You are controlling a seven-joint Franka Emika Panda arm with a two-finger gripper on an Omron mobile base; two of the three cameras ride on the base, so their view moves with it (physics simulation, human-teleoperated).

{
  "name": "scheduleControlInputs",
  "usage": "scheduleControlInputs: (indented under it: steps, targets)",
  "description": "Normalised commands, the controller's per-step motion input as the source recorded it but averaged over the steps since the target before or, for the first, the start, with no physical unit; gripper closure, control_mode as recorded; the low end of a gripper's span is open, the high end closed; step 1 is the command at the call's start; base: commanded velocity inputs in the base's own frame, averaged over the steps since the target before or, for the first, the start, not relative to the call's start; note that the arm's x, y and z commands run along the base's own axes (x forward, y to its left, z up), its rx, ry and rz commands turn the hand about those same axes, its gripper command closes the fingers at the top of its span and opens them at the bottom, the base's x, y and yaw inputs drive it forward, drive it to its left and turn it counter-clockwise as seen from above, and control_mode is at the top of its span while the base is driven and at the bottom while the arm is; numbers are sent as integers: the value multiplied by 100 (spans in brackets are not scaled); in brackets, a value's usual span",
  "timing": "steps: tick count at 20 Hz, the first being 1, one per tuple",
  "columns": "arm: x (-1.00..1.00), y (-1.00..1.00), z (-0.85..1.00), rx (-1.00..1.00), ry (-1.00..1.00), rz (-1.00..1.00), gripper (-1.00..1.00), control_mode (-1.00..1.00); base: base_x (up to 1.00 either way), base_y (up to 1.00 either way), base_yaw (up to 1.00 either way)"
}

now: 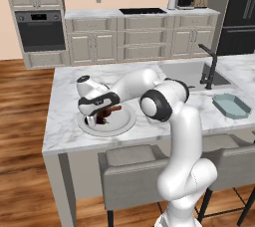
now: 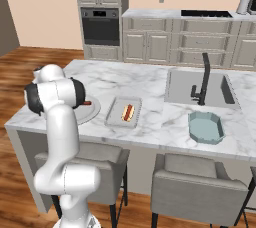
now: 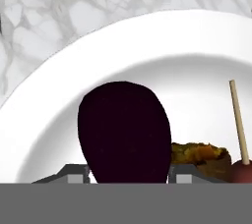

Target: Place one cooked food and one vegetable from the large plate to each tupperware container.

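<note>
The large plate [image 1: 125,119] lies near the island's front left edge; its rim also shows in the right base view [image 2: 94,110] and the hand view [image 3: 59,70]. On it sit a dark purple eggplant [image 3: 124,129], a brown cooked piece [image 3: 202,153] and a skewer [image 3: 238,120]. My gripper [image 3: 128,176] hangs low over the plate [image 1: 93,119], its fingertips [image 3: 75,175] pressed against both sides of the eggplant. The pale rectangular container [image 2: 123,111] holds a hot dog [image 2: 128,112]. The teal container [image 2: 205,127] stands empty to the right [image 1: 230,105].
A sink [image 2: 197,88] with a black faucet [image 2: 202,79] is set into the island behind the containers. Two stools [image 2: 195,182] stand under the front edge. My own arm [image 1: 159,102] arches over the counter between plate and containers.
</note>
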Motion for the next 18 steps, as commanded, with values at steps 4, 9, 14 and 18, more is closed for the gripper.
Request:
scheduleControlInputs:
  steps: [4,9,14,18]
  targets:
    - [-24,0,9,0,-3,0,100,-100,0,0,0]
    - [-7,-9,40,0,1,-1,100,-100,0,0,0]
    - [0,-79,94,0,1,-16,100,-100,0,0,0]
    - [6,-100,54,2,12,-53,100,-100,0,0,0]
